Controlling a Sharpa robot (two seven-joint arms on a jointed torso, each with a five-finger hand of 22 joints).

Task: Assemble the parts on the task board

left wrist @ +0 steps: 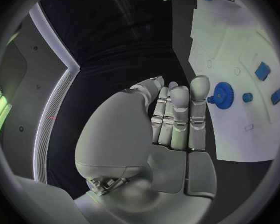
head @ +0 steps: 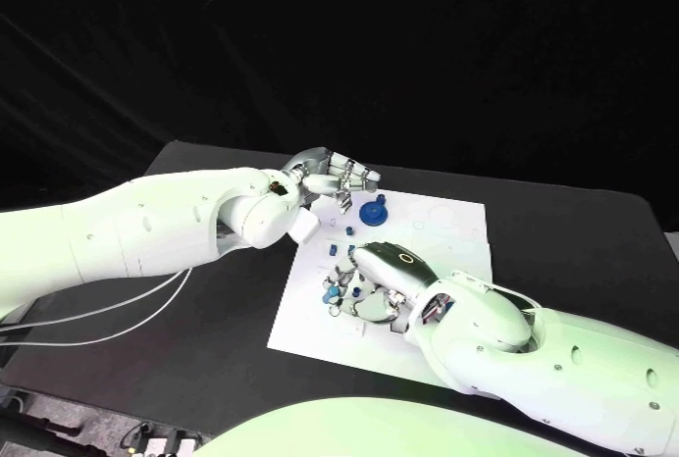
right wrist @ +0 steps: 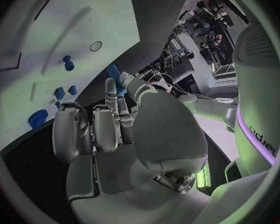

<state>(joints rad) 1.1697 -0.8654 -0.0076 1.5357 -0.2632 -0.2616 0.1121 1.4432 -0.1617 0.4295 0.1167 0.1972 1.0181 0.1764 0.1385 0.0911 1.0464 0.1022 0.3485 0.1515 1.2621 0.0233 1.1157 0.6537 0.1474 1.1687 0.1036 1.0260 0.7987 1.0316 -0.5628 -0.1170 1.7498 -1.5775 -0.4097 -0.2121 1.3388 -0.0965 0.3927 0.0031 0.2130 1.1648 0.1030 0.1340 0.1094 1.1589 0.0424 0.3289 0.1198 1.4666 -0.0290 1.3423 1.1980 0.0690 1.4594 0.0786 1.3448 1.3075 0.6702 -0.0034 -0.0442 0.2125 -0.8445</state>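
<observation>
**Operator:** What does my left side look like?

**Inspector:** Your left robot hand is over the far left edge of the task board. Its fingers are stretched out and it holds nothing. The blue gear stands on the board well below those fingertips. No fingertip touches it. On the outer side of this hand you have bare black tabletop.

**Operator:** And the right?

**Inspector:** Your right robot hand hangs palm down over the left part of the board, on the side nearer the robot. It pinches a blue part between the thumb and a finger, and the other fingers are bent beside it. Several small blue pieces lie on the board just past its fingertips, between this hand and the gear.

**Operator:** How much room do I have?

**Inspector:** The two hands are apart, with the gear and the loose pieces between them. Beyond the right hand's wrist side the board shows bare white as far as its edge. Past the left edge of the board, below the left arm, the tabletop is open, and thin cables hang from that arm.
</observation>
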